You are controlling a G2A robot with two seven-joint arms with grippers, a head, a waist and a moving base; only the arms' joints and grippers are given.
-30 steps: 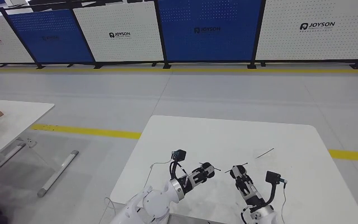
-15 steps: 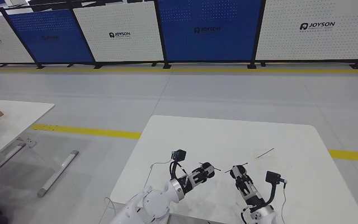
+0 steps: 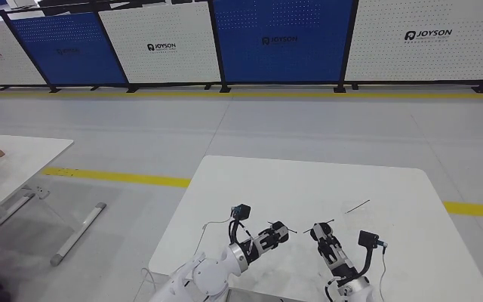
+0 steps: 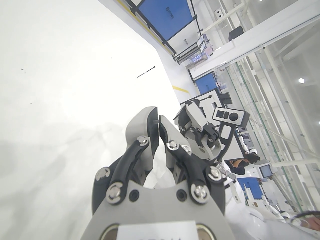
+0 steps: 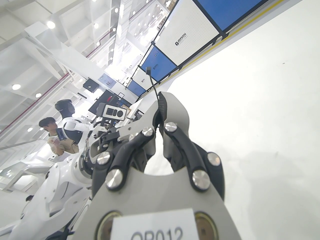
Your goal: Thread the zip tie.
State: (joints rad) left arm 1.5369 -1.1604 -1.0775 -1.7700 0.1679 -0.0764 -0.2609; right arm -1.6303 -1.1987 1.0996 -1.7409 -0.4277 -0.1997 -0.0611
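Both pincers are pinched narrow above the white worktop (image 3: 302,181), each on a thin black tie.
The right pincer (image 5: 160,98) grips the zip tie (image 5: 153,83), whose stem sticks out past the pads to a small square head. The left pincer (image 4: 158,118), near it at 9 o'clock, has its pads almost touching on a second tie (image 3: 289,226), seen as a thin strand across its tip. A loose tie (image 3: 358,206) lies flat at 2 o'clock from the right pincer, apart from both.
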